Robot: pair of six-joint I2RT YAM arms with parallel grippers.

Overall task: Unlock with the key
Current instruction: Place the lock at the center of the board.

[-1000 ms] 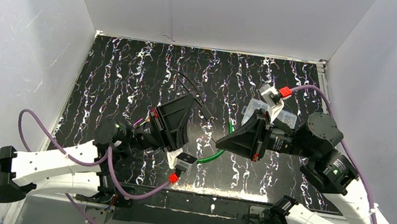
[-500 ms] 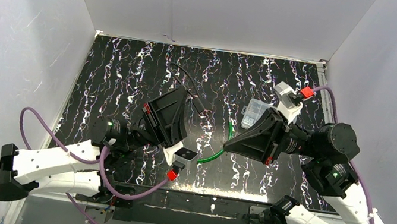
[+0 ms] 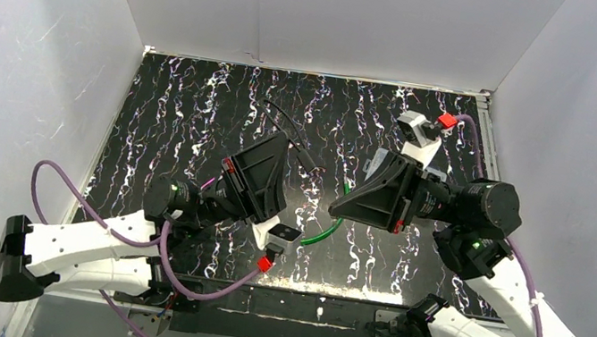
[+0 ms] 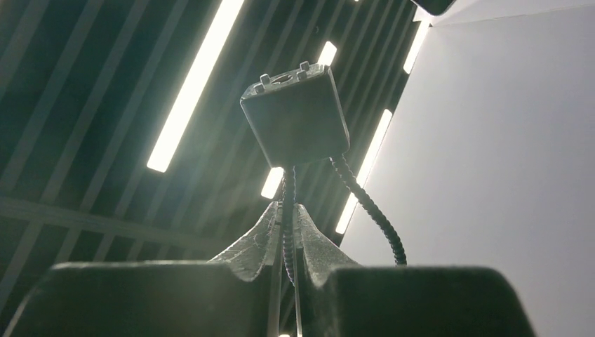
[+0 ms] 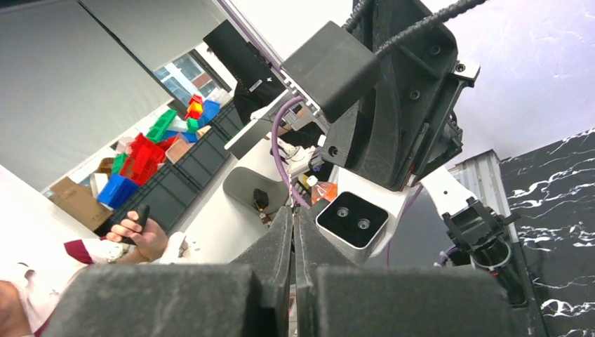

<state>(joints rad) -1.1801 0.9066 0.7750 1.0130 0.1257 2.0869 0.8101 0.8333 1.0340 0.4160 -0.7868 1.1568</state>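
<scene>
The left end effector point(image 3: 284, 142) is raised over the middle of the table point(image 3: 177, 113), angled up and toward the far right. Its fingers point(image 4: 263, 235) are clenched on the thin black cable point(image 4: 368, 210) of the lock point(image 4: 295, 123). In the left wrist view the dark, boxy lock body stands just beyond the fingertips. One strand of cable drops straight down between the fingers, and a second, ribbed strand curves away to the right. From above, the cable shows as a thin black arc leaving the fingertips toward the far side and bending back to the right. The lock body itself is hard to pick out there against the dark marbled table.

The right end effector point(image 3: 333, 213) is also off the table, right of centre, pointing left toward the other arm. Its fingers point(image 5: 277, 235) are pressed tightly together. Whether a key sits between them cannot be told. A green cord point(image 3: 323, 231) loops on the table just below and near its tip.

In the right wrist view the lock sits up and to the right of the right fingertips, apart from them, with the left arm's wrist camera point(image 5: 351, 221) just beside those fingertips.
</scene>
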